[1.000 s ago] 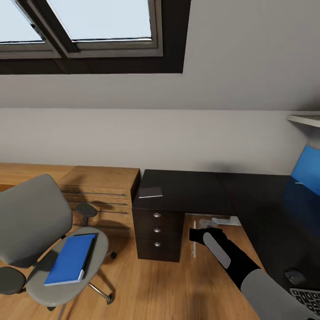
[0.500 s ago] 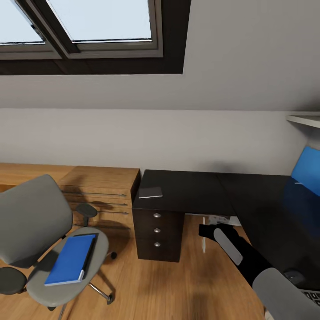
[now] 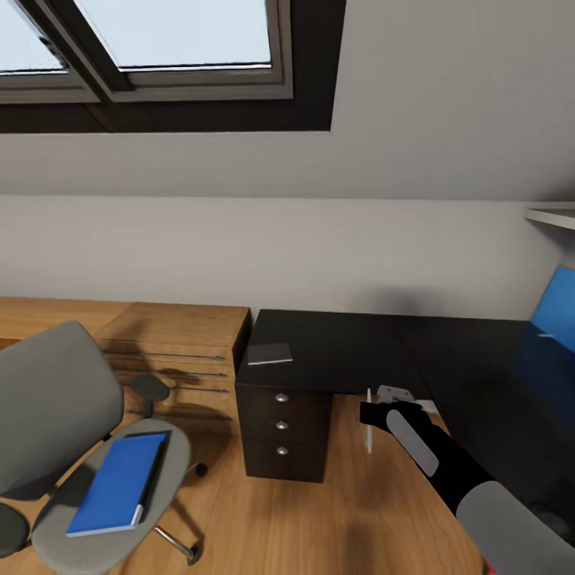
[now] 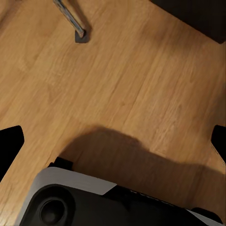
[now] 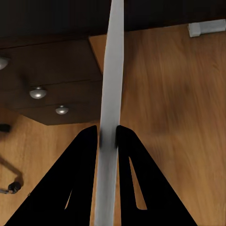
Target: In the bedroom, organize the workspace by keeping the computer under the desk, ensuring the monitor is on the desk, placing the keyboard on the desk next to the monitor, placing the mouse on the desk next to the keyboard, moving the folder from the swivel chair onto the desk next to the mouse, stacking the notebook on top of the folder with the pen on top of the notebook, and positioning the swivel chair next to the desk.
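Observation:
My right gripper point(image 3: 372, 415) is shut on the pen point(image 3: 368, 440), a thin white stick held upright over the floor just in front of the desk point(image 3: 343, 345). In the right wrist view the pen point(image 5: 110, 99) runs between the two black fingers point(image 5: 84, 155). The grey notebook point(image 3: 270, 354) lies on the desk's left end, above the drawers point(image 3: 283, 426). The blue folder point(image 3: 117, 481) rests on the seat of the swivel chair point(image 3: 48, 407) at the lower left. My left gripper point(image 4: 113, 141) hangs open over the wood floor.
A light wood cabinet point(image 3: 180, 335) stands between the chair and the desk. An upright blue panel point(image 3: 556, 315) rises at the desk's far right. Drawer knobs point(image 5: 37, 92) sit close beside the pen. A chair leg point(image 4: 71, 21) crosses the floor below my left gripper.
My right arm has carried the pen to the right and slightly up, closer to the desk edge. The camera has shifted a little, sliding the chair down and left in the picture.

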Motion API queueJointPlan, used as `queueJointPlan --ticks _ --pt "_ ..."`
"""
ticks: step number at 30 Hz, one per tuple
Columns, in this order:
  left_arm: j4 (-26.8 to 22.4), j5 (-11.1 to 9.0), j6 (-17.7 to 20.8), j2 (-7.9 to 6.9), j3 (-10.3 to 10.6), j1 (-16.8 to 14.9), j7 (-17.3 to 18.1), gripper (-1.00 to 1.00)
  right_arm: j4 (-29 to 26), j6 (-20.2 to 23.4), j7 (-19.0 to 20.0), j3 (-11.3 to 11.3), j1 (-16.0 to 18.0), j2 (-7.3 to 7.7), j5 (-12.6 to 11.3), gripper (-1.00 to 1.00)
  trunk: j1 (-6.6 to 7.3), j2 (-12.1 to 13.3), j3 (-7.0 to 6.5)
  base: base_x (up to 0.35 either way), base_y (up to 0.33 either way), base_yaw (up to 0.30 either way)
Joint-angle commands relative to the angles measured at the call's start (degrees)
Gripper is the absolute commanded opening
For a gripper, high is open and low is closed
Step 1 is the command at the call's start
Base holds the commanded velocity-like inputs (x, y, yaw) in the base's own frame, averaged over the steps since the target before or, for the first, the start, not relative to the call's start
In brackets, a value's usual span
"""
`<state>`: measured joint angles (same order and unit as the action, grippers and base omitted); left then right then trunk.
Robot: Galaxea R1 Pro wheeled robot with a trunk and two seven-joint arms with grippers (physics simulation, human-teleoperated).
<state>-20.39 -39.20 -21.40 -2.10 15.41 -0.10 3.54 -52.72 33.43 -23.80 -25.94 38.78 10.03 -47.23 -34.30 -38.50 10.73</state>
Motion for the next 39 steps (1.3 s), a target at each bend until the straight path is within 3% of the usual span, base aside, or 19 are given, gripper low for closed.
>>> queueJointPlan --ticks 1,17,25,39 --pt "-0.07 -0.61 -0.17 -0.04 0.36 -0.01 0.16 1.0 -0.08 -0.08 -0.45 -0.26 0.06 0.06 -0.69 -1.0 -0.05 -0.06 0.08 0.269 0.0 0.0" --pt "0.11 -1.05 -0.15 -0.08 0.27 -0.01 0.2 1.0 -0.18 0.12 -0.53 0.11 0.06 -0.26 -0.77 -1.0 -0.05 -0.06 -0.06 0.081 0.0 -0.02" --pt "0.17 -1.12 -0.21 -0.08 0.29 0.0 0.23 1.0 -0.15 0.14 -0.54 4.14 0.06 -0.41 -0.84 -1.0 -0.05 -0.06 -0.37 0.003 0.0 -0.216" --pt "0.18 -1.13 -0.22 -0.08 0.31 0.01 0.24 1.0 -0.11 0.2 -0.48 4.71 0.06 -0.5 -0.92 -1.0 -0.05 -0.06 -0.69 0.005 0.0 -0.133"
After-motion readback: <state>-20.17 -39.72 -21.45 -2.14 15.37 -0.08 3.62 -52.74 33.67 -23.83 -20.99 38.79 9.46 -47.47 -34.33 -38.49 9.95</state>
